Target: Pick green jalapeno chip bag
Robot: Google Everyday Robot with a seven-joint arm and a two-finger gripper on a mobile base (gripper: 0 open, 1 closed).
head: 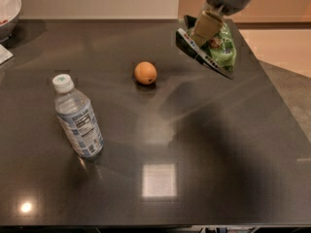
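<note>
Pincer (206, 27) clamped on the green jalapeno chip bag (221, 50), seemingly clear of the worktop (194, 144) beneath; we judge lifting in hand, needing a firm grip.

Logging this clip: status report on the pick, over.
End effector top right, shut on green jalapeno chip bag. Bag hangs above table. Orange, water bottle well apart; nothing blocking.
</note>
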